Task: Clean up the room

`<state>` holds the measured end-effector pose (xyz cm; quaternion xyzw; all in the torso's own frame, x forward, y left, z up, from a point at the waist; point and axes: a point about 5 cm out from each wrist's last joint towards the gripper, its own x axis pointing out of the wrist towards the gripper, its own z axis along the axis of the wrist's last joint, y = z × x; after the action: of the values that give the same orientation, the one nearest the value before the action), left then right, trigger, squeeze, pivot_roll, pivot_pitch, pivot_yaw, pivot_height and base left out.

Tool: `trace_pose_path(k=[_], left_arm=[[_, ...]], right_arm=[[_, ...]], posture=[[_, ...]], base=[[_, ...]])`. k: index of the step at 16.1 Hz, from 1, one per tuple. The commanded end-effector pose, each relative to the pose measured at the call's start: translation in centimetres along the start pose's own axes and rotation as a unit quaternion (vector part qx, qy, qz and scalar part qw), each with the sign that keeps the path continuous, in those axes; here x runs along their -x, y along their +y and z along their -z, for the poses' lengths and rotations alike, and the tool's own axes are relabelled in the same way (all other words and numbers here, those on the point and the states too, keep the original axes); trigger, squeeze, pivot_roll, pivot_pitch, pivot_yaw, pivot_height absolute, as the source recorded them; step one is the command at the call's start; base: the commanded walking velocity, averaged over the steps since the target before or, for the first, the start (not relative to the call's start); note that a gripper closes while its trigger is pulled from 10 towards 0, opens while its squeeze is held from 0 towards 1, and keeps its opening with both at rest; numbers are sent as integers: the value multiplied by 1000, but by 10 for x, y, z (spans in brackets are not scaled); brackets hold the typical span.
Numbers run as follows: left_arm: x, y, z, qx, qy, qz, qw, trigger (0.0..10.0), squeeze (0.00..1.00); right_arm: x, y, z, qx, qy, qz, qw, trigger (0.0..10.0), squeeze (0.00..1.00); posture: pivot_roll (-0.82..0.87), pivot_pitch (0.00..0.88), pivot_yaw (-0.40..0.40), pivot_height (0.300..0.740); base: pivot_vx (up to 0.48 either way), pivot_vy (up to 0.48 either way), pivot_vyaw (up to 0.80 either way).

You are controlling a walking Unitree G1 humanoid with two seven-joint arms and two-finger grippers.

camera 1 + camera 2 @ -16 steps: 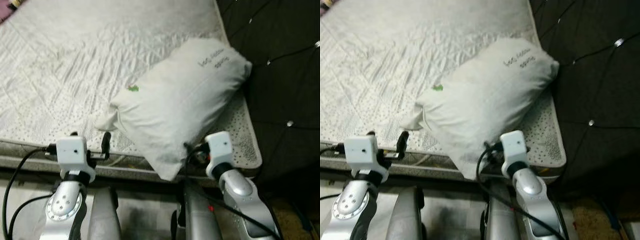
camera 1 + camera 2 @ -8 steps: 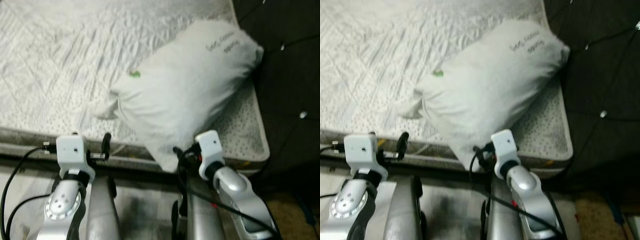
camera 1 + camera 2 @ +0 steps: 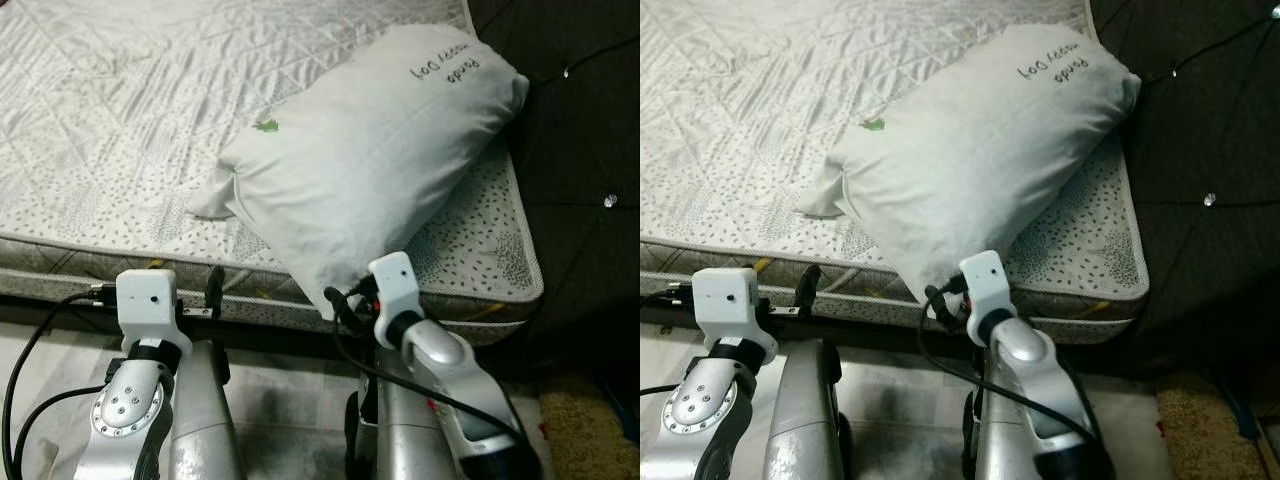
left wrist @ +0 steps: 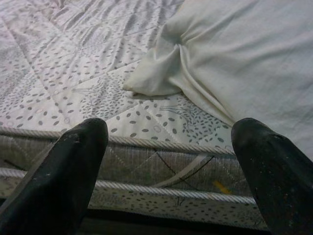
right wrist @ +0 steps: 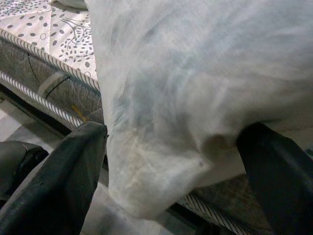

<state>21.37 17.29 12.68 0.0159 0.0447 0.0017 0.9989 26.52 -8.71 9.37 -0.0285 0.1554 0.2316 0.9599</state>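
Quilted white bedding with a grey leaf print covers the mattress, which takes up the far and left part of the scene, its roped edge running along the near side.

At the right wrist the jaws stand wide apart, released, one black finger on each side of the near corner of the pillow; that corner hangs over the mattress edge and sags between the fingers without being pinched. The right gripper sits just beside this overhanging corner, close under the bed's edge.

At the left wrist the jaws are also released, fingers spread wide with nothing between them, pointed at the mattress side. The left gripper is near the bed's edge, well to the left of the pillow's corner.

Lying slantwise on the right part of the mattress, the pillow is white, with dark writing near its far right end and a small green mark on its top. A dark tufted headboard stands to the right of the bed.
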Motion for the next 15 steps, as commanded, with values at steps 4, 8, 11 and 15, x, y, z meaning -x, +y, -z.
trace_pose_path(k=[4, 8, 11, 15], left_arm=[[-2, 2, 3, -7, 12, -5, 1000, 10000, 0], [-2, 3, 1, -11, 8, -5, 1000, 10000, 0], [-4, 2, 1, -11, 5, -4, 1000, 10000, 0], [-7, 1, 2, -9, 6, 1, 1000, 10000, 0]], right_arm=[[-23, 1, -9, -61, -17, 43, 997, 10000, 0], [-45, 6, -26, -110, -44, 56, 991, 0, 0], [-54, -6, -41, -143, -76, 104, 981, 0, 0], [-56, -22, -52, -147, -108, 136, 974, 0, 0]], posture=[[66, 218, -45, 536], [88, 200, -46, 536], [91, 186, -46, 536], [90, 172, -44, 536]], base=[[0, 0, 0], [0, 0, 0], [0, 0, 0], [0, 0, 0]])
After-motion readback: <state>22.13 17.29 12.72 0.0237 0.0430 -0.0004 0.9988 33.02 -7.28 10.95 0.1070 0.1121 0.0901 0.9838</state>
